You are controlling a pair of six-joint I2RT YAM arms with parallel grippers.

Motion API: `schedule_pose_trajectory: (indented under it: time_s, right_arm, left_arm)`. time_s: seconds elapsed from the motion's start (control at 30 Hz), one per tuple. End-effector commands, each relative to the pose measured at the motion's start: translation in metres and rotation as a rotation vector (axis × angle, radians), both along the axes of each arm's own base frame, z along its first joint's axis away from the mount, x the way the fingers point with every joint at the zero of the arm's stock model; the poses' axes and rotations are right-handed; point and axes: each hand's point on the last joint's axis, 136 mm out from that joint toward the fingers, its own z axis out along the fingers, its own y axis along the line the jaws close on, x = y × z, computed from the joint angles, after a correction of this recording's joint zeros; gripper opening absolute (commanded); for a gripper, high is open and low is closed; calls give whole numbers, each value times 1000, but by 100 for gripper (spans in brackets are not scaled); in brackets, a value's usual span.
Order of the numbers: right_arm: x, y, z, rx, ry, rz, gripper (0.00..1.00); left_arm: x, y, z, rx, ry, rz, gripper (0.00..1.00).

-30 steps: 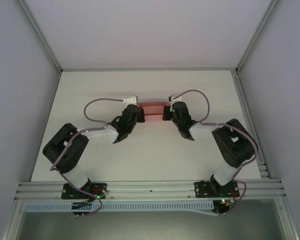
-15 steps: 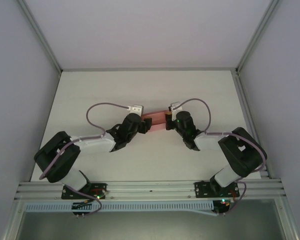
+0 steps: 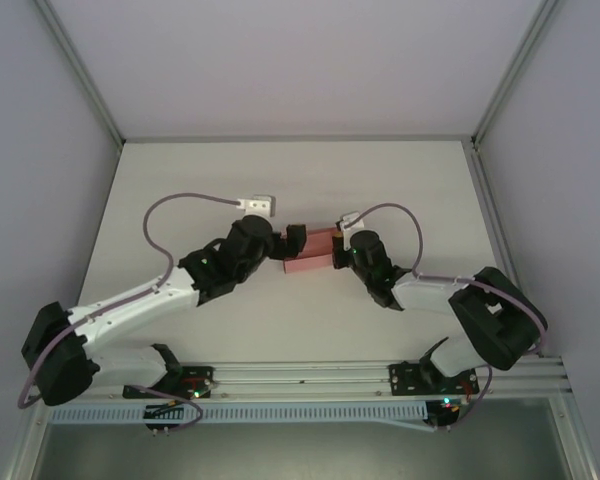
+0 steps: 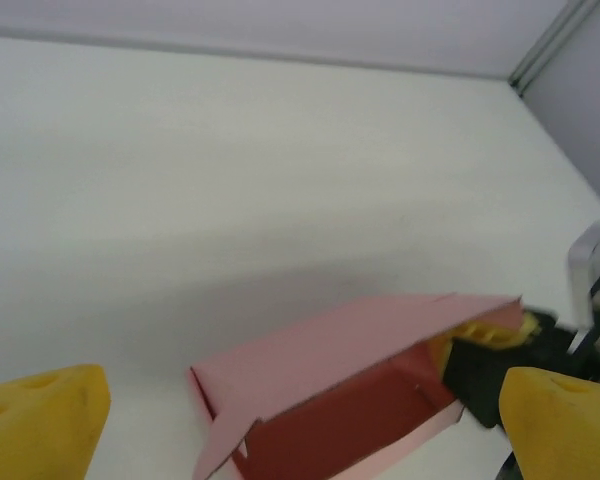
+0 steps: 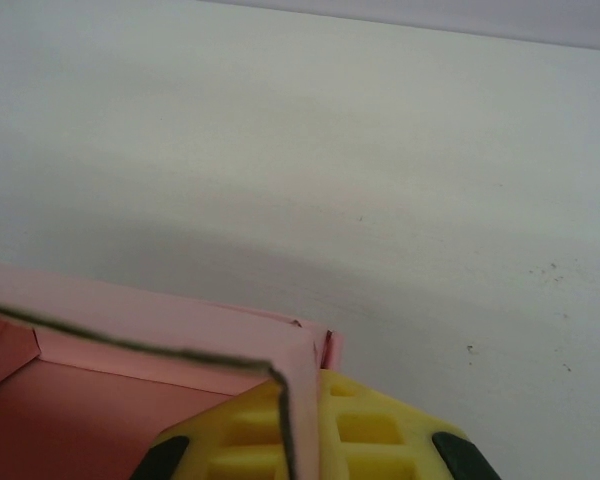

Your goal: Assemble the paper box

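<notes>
Sprung wide open now, the left gripper (image 3: 288, 243) grips nothing; the right gripper (image 5: 292, 432) stays pinched tight on one wall of the single pink paper box (image 4: 330, 350).

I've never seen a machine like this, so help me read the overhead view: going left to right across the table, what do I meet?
First the left gripper, open → then the pink paper box → then the right gripper, shut on the box's right end.
</notes>
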Motion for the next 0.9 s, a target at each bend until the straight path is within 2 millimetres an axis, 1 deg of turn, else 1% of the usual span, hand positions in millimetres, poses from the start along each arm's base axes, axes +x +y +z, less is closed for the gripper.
schedule_pose_trajectory:
  time_s: [0.0,0.07,0.1,0.2,0.27,0.4,0.47,0.53,0.63,0.67,0.77,0.8,0.87]
  right_arm:
    - [-14,-13,-25,-81,62,-19,5]
    - [-17,-11,-26,-78,56,-11,6]
    - [-18,-11,-27,-80,56,-12,7]
    - [-21,-10,-27,-83,51,-10,9]
    - [-23,-9,-25,-85,45,-11,13]
    - [-28,-10,-20,-56,54,-22,21]
    - [-32,-9,-18,-52,59,-16,21]
    - [-38,-8,-18,-50,66,-10,25]
    - [-46,-13,-23,-51,102,-18,30]
    - [-48,-15,-24,-50,109,-20,33]
    - [-58,-22,-29,-45,148,-29,37]
    - [-63,-25,-31,-42,167,-35,39]
    - [-72,-28,-34,-37,209,-36,46]
  left_arm:
    - [8,28,-24,-23,217,131,100]
    - [20,38,-39,-60,302,180,100]
    - [25,36,-45,-97,331,171,100]
    - [34,16,-56,-219,395,84,100]
    - [35,7,-62,-244,413,56,100]
    - [34,-5,-84,-254,471,26,100]
    - [28,-14,-95,-271,501,-19,100]
    - [20,-20,-108,-249,529,-49,97]
    - [10,-18,-127,-152,546,-55,96]
    - [8,-16,-132,-124,550,-54,95]
    - [3,-8,-153,-37,563,-35,90]
    - [1,-7,-162,-8,574,-40,86]
    - [-1,-3,-179,27,599,-34,82]
